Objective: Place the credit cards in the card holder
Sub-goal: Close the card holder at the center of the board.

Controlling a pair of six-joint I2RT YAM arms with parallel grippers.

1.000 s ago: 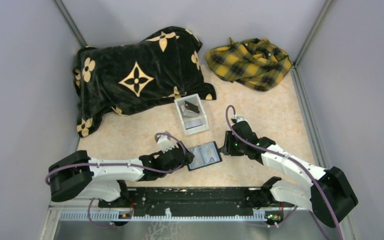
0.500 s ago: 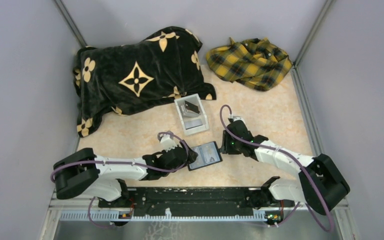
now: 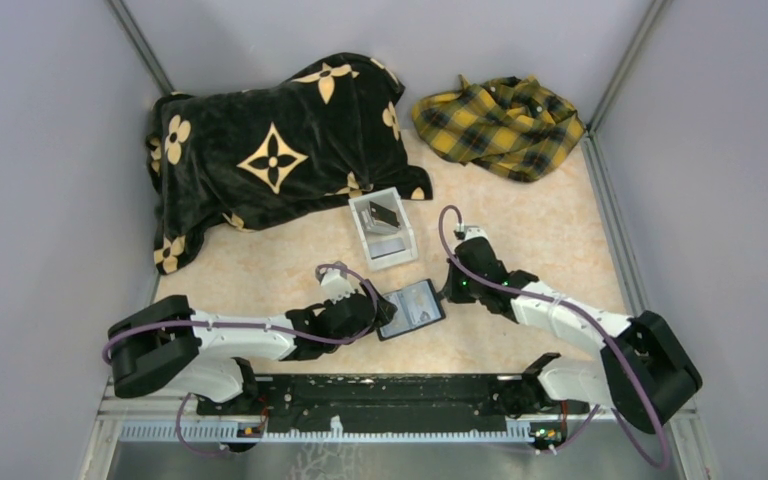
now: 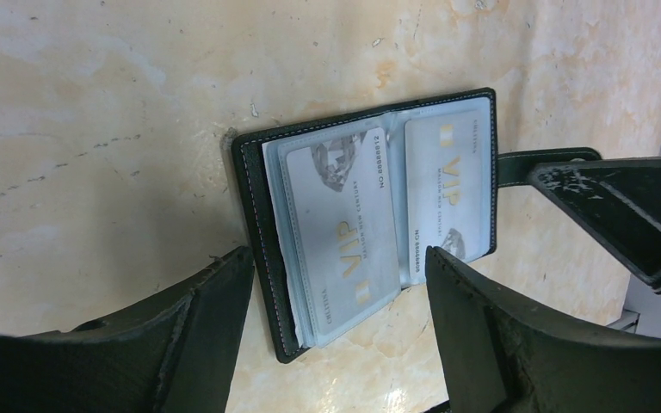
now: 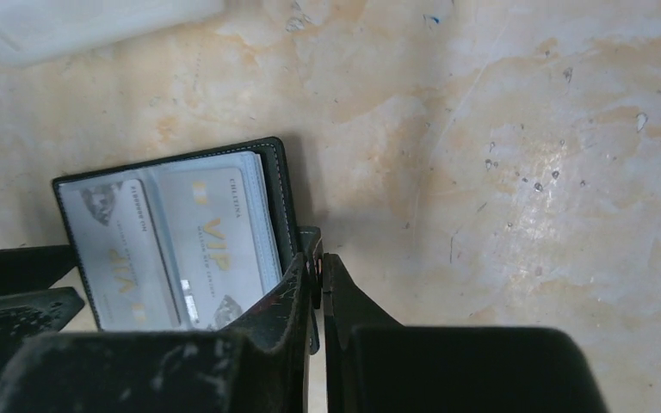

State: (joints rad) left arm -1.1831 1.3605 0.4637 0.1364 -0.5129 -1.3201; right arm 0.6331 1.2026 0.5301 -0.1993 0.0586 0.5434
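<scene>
pinching the strap of the open card holder (image 4: 256,215), with nothing pinning the holder down

the black bifold lies open on the marbled table between the two arms, two silver vip credit cards (image 4: 344,232) in its clear sleeves. the right gripper (image 5: 317,258) is closed to a sliver, apparently on the short strap clasp at the holder's edge. the left gripper (image 4: 337,258) hangs spread wide astride the opposite end, gripping nothing. more cards, one dark (image 3: 384,214) and one grey, sit in the clear-white box (image 3: 372,196) just beyond. the likely trouble is that a pull on that thin strap drags or folds the unpinned holder, or the strap slips free. a tilt could also slide the sleeved cards out.
</scene>
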